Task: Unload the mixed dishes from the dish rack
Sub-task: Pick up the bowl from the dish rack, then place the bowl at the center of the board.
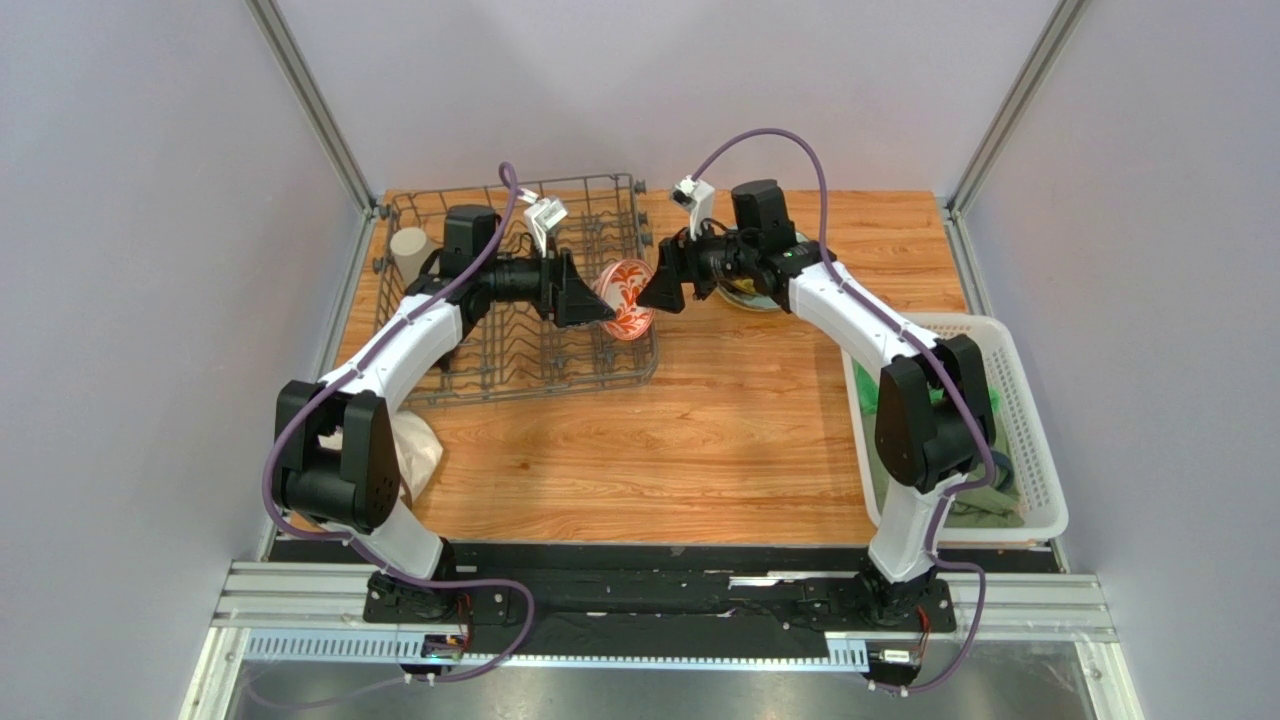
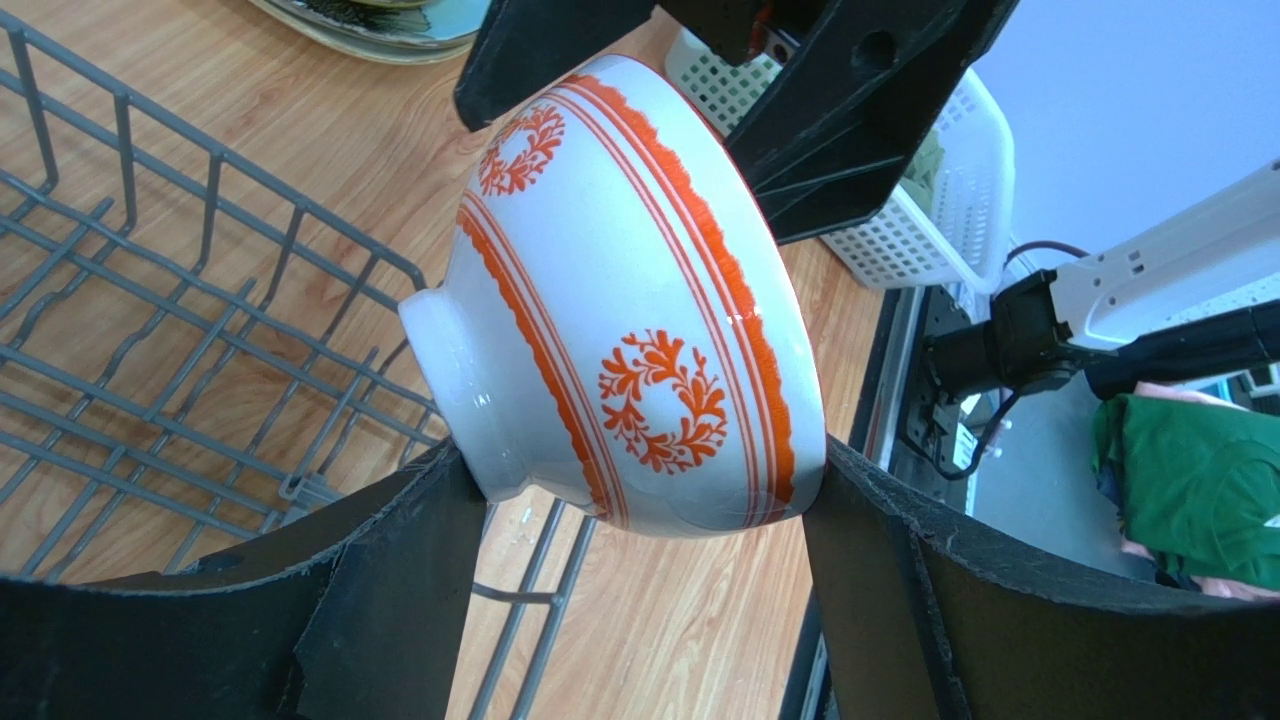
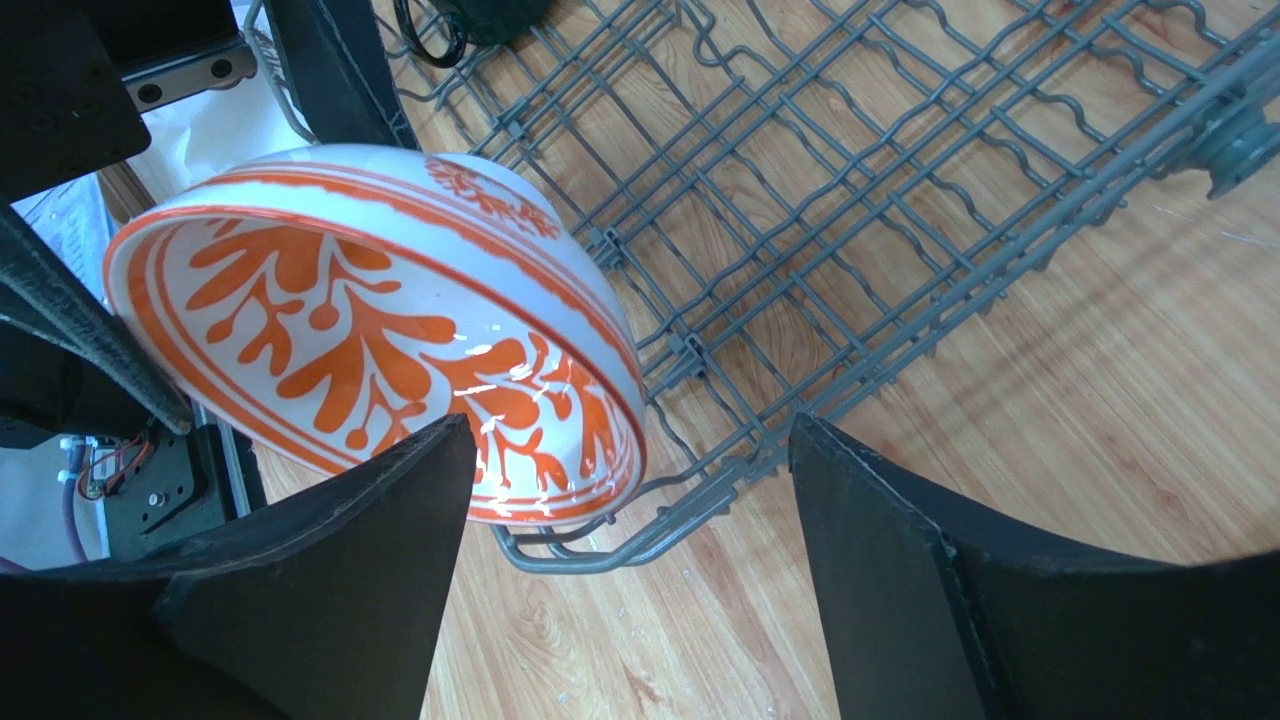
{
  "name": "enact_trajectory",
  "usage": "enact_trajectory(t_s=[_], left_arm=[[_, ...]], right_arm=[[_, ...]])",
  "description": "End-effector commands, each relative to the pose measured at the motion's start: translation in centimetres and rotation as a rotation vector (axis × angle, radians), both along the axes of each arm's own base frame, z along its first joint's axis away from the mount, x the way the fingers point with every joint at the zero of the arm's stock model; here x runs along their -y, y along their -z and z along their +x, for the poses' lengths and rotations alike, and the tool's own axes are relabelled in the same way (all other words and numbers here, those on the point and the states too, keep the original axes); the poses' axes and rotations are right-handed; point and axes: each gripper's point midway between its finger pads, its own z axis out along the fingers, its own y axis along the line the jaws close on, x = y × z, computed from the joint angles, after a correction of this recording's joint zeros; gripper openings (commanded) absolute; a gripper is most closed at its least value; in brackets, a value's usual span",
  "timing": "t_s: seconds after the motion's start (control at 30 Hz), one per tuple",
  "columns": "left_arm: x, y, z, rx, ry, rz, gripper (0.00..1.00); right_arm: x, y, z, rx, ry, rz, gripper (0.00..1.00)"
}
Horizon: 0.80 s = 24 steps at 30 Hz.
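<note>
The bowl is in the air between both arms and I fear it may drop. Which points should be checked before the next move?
1. Left claw holds the small red-and-white bowl by foot and rim: ok.
2. Bowl lifted off the dish rack wires: ok.
3. Right claw open: ok.
4. Bowl centred in the right claw's opening: not ok, it sits off to one side.
5. Right claw touching the bowl: cannot tell.
6. Bare table beside the rack for set-down: ok.

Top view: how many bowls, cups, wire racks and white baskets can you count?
red-and-white bowl: 1
beige cup: 1
grey wire rack: 1
white basket: 1
Total: 4
</note>
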Motion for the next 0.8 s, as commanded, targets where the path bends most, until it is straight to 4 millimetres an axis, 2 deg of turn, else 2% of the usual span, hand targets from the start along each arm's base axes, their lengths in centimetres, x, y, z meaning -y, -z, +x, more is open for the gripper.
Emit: enact_trajectory(t_s=[0.0, 0.17, 0.37, 0.47, 0.5, 0.57, 0.6, 0.67, 0.7, 0.77], left_arm=[[0.5, -3.2, -0.4, 0.103, 0.061, -0.062, 0.0], [0.5, -3.4, -0.5, 0.103, 0.068, -0.072, 0.0], [0.6, -3.2, -0.6, 0.09, 0.077, -0.079, 0.0], [0.6, -3.0, -0.5, 0.082, 0.081, -0.083, 0.0], [0.7, -2.8, -0.5, 0.077, 0.085, -0.084, 0.0], [0.7, -2.8, -0.5, 0.072, 0.087, -0.086, 0.0], [0.7, -2.6, -0.5, 0.069, 0.087, -0.085, 0.0], [0.7, -2.5, -0.5, 0.074, 0.092, -0.084, 0.0], [0.7, -2.3, -0.4, 0.07, 0.093, -0.084, 0.0], [0.7, -2.1, -0.4, 0.065, 0.094, -0.081, 0.0]], right_arm=[[-1.7, -2.1, 1.2, 0.097, -0.024, 0.031, 0.78], [-2.5, -1.9, 1.2, 0.098, -0.036, 0.032, 0.76], [-2.9, -1.7, 1.1, 0.097, -0.048, 0.035, 0.59], [-2.9, -1.8, 1.0, 0.098, -0.052, 0.038, 0.47], [-3.0, -1.9, 0.9, 0.1, -0.055, 0.04, 0.37], [-3.0, -2.0, 0.9, 0.1, -0.057, 0.042, 0.26], [-3.0, -1.9, 0.9, 0.099, -0.056, 0.041, 0.15], [-3.0, -2.0, 0.9, 0.1, -0.054, 0.042, 0.04], [-2.9, -2.0, 0.9, 0.099, -0.052, 0.042, 0.0], [-3.0, -2.1, 0.8, 0.101, -0.052, 0.042, 0.0]])
